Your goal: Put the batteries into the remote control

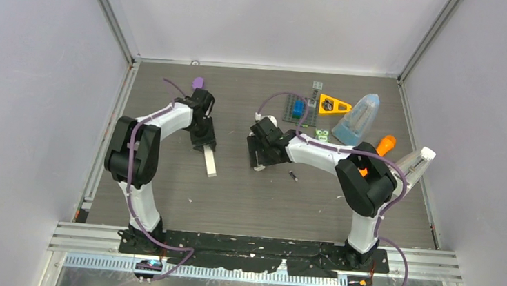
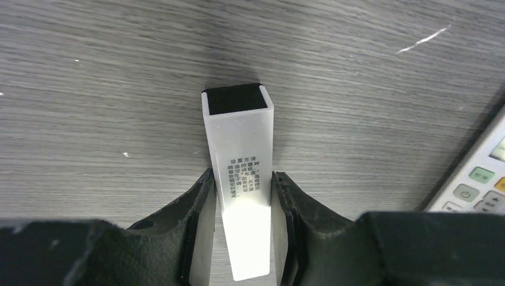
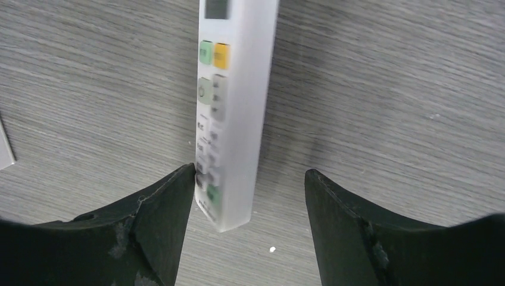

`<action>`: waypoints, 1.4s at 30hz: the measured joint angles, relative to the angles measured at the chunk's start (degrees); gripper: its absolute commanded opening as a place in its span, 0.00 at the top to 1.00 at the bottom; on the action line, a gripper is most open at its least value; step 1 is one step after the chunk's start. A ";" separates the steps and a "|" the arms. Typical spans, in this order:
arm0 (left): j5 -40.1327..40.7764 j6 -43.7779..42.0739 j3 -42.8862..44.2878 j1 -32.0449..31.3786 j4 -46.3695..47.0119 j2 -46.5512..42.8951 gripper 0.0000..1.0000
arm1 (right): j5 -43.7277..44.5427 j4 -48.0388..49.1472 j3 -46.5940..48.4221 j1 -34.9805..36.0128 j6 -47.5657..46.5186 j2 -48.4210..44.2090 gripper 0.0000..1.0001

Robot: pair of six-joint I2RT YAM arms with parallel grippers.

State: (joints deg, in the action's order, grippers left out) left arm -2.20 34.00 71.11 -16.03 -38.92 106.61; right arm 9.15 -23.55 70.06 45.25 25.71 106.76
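Left remote [image 2: 238,137]: face down on the table [image 1: 245,204], printed label up. Its long axis runs straight out from the left gripper [image 2: 242,176], dark end farthest from it. In the top view it points toward the near edge, angled slightly right.
Left gripper is narrowed onto it, fingertips [image 2: 206,179] touching both long sides at the label end.
Right remote [image 3: 229,107]: buttons up, long axis running away from the right gripper [image 3: 250,171], blank end nearest.
Right gripper is wide and holds nothing. It straddles that near end, one fingertip just beside the remote's edge and the other well clear.
Dark battery [image 1: 293,176]: lies flat on the table, on a diagonal, just right of the right gripper and touching nothing.
Back of the table: a green board [image 1: 288,111] with a small blue piece [image 1: 298,108] on it, and an orange triangle frame [image 1: 333,106] with something dark inside.
There's also a clear pouch [image 1: 358,121], contents unreadable, and a clear bottle [image 1: 419,161] with a white cap lying on its side by an orange carrot toy [image 1: 383,145].
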 measured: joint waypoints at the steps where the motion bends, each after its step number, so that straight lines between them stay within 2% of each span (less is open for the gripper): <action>1: 0.00 -0.07 0.00 0.31 -0.11 0.00 0.56 | -0.09 0.13 0.24 0.13 -0.11 0.50 0.31; 5: 1.18 -0.63 0.00 1.18 -1.55 0.17 0.39 | 0.15 0.26 1.03 0.48 -0.52 2.38 0.42; 9: 1.31 -1.31 0.00 1.49 -2.89 0.15 0.32 | 0.13 0.63 1.33 0.55 -1.07 2.78 0.55; 13: 1.03 -1.49 0.00 1.49 -3.45 -0.52 0.30 | -0.26 1.03 1.27 0.52 -1.51 2.80 0.73; 17: 0.63 -1.44 0.00 1.49 -4.26 -3.02 0.30 | -1.07 3.04 0.42 0.55 -2.25 2.56 0.82; 21: -2.21 -0.74 -1.53 1.49 -2.80 -7.85 0.31 | -2.36 6.19 -2.89 0.66 -3.61 0.44 0.84; 26: -10.12 3.37 -11.19 0.72 5.46 -19.32 0.32 | -3.32 8.11 -8.04 2.80 -4.98 -5.70 0.84; 32: -16.98 10.47 -18.45 -3.19 16.33 -28.33 0.30 | 0.09 10.19 -7.91 10.14 -7.56 -10.99 0.84; 37: -17.11 13.90 -18.56 -3.65 20.90 -30.40 0.28 | 5.95 9.07 -6.08 16.31 -9.44 -11.63 0.84; 42: -14.86 15.63 -19.02 -4.76 21.42 -31.74 0.27 | 10.86 7.69 -4.24 17.84 -10.64 -11.63 0.84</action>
State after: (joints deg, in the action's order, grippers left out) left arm -17.06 49.63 52.10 -20.80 -17.50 74.87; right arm 20.01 -15.86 65.82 63.09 15.07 95.13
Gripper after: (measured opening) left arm 0.722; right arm 0.311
